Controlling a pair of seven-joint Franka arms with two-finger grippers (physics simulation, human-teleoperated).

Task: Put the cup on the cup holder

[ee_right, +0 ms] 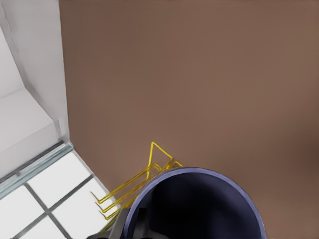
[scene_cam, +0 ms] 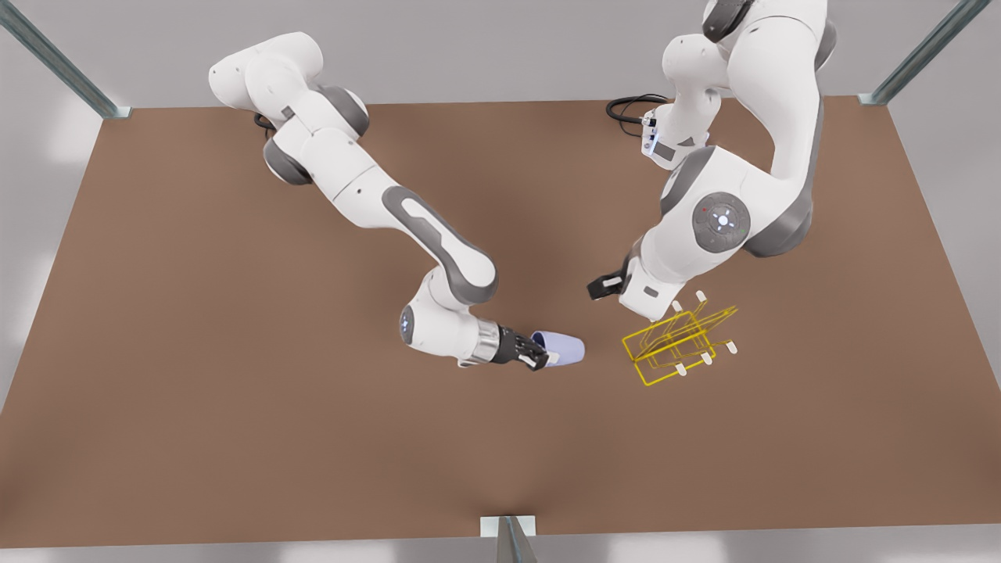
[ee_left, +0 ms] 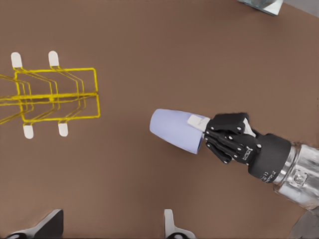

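The lavender-blue cup (scene_cam: 565,348) (ee_left: 174,130) is held on its side, low over the brown table, with its base pointing toward the cup holder. My right gripper (scene_cam: 539,358) (ee_left: 204,133), on the arm at the front view's left, is shut on the cup's rim. In the right wrist view the cup's dark inside (ee_right: 199,204) is close up. The yellow wire cup holder (scene_cam: 676,344) (ee_left: 55,69) (ee_right: 149,172), with white-capped prongs, stands a short gap from the cup at the front view's right. My left gripper (scene_cam: 618,288) (ee_left: 112,230) hangs open above and just behind the holder.
The table (scene_cam: 235,391) spreads wide around both things. Metal frame posts stand at the back corners (scene_cam: 102,102) (scene_cam: 880,95), and a bracket (scene_cam: 507,536) sits at the front edge. A black cable (scene_cam: 629,105) lies at the back by the base of the arm on the front view's right.
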